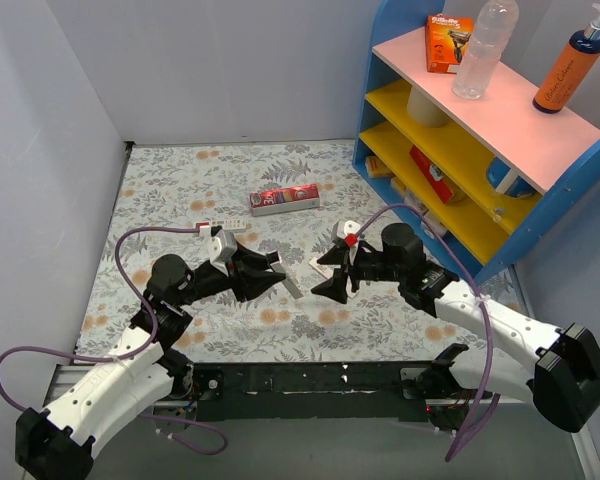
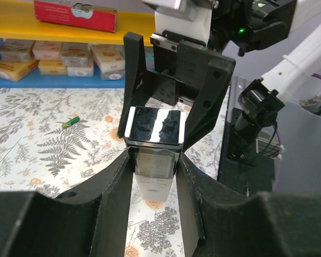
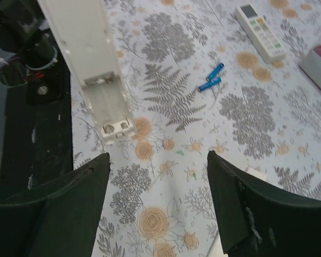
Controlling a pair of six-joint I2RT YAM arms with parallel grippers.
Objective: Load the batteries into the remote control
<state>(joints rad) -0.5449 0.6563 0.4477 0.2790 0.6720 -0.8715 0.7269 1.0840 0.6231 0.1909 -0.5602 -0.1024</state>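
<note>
My left gripper (image 1: 278, 276) is shut on a white remote control (image 1: 292, 286) and holds it above the table. In the left wrist view the remote (image 2: 153, 179) sits between my fingers. In the right wrist view its back (image 3: 91, 59) shows an open, empty battery bay. My right gripper (image 1: 322, 276) faces it, open and empty, its jaws wide apart over the cloth (image 3: 158, 187). Two blue batteries (image 3: 211, 78) lie together on the cloth beyond it. A green battery (image 2: 71, 122) lies alone on the cloth.
A second white remote (image 3: 259, 32) with coloured buttons lies on the floral cloth (image 1: 180, 170), also seen in the top view (image 1: 223, 226). A red carton (image 1: 285, 199) lies at mid table. A blue shelf unit (image 1: 460, 150) with bottles and boxes stands at the right.
</note>
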